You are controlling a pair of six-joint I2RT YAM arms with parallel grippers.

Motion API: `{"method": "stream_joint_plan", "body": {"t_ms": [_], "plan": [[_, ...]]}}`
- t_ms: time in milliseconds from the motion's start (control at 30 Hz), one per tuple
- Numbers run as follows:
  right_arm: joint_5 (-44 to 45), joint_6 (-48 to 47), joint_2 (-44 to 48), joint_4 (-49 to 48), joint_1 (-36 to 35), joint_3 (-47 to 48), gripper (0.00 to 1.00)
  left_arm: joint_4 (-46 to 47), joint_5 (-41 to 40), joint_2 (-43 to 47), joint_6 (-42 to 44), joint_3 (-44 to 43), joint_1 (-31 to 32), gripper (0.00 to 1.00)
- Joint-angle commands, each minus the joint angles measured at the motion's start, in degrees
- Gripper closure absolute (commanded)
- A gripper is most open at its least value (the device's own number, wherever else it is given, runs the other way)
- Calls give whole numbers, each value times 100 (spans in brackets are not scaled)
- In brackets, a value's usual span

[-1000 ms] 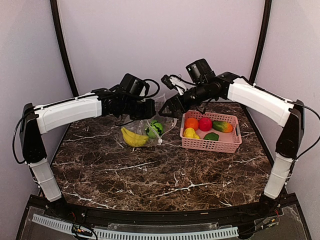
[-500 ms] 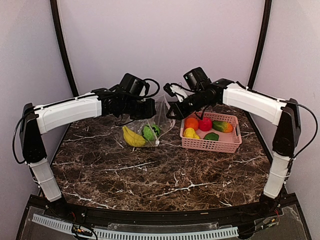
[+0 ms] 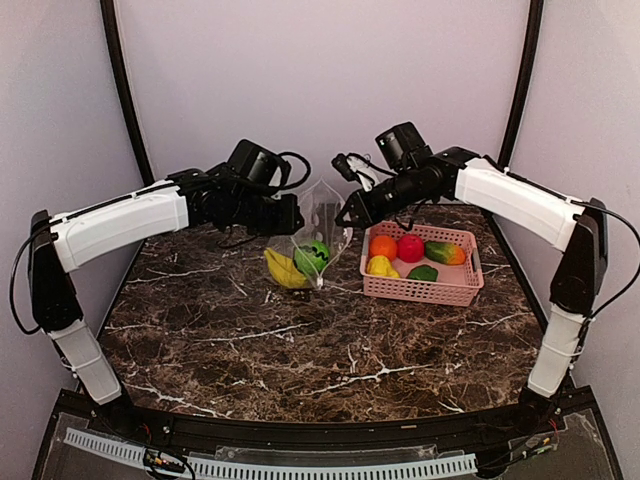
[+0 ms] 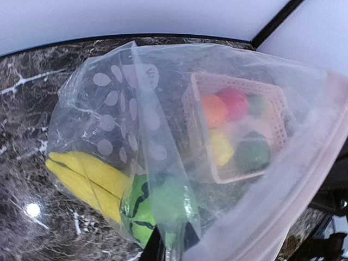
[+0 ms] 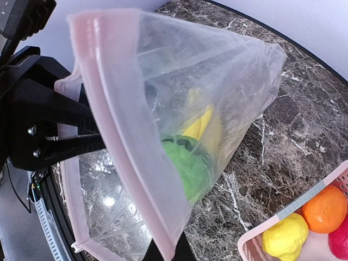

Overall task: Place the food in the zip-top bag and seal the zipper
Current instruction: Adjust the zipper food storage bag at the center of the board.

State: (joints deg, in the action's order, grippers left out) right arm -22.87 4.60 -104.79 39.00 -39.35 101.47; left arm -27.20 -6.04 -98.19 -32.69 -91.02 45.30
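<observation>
The left tool (image 3: 289, 214) and the right tool (image 3: 352, 212) are each pinching the zip-top bag (image 3: 322, 212) and lifting it higher than a moment ago by the far edge of the tabletop (image 3: 300, 350), but the banana (image 3: 284, 270) and green piece (image 3: 313, 256) are still resting on the table inside while the other food (image 3: 410, 248) is waiting in the pink basket (image 3: 420, 292).

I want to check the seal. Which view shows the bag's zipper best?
Right wrist: the zipper runs sharp and pink down the frame. Left wrist shows only a blurred pinkish band at lower right; from the top camera it is too small to judge.
</observation>
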Motion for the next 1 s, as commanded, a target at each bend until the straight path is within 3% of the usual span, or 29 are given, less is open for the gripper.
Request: {"method": "stream_joint_plan", "body": {"t_ms": [0,133,167,300,433,700,800,900,967], "plan": [[-297,128,35,-94,15,134,100,-446,-146,326,106,-188,40,94],[-748,146,20,-49,17,316,100,-627,-127,330,158,-459,43,99],[-923,146,43,14,16,460,100,-764,-102,293,294,-877,46,99],[-1125,181,173,35,9,1187,98,-2375,-437,-166,550,-2998,66,99],[-952,129,-377,392,47,1925,98,-3933,-783,-854,870,-4142,-18,99],[-754,47,-641,389,20,1983,95,-4722,-1345,-1007,1020,-4158,-224,99],[-868,-24,-572,354,-22,2120,92,-4609,-1419,-754,1122,-3816,-297,99],[-1384,-140,-588,337,-111,2166,80,-4279,-1220,-577,1176,-3532,-302,99],[-1630,-201,-582,345,-158,2154,59,-4208,-1240,-563,1203,-3499,-311,99]]}}
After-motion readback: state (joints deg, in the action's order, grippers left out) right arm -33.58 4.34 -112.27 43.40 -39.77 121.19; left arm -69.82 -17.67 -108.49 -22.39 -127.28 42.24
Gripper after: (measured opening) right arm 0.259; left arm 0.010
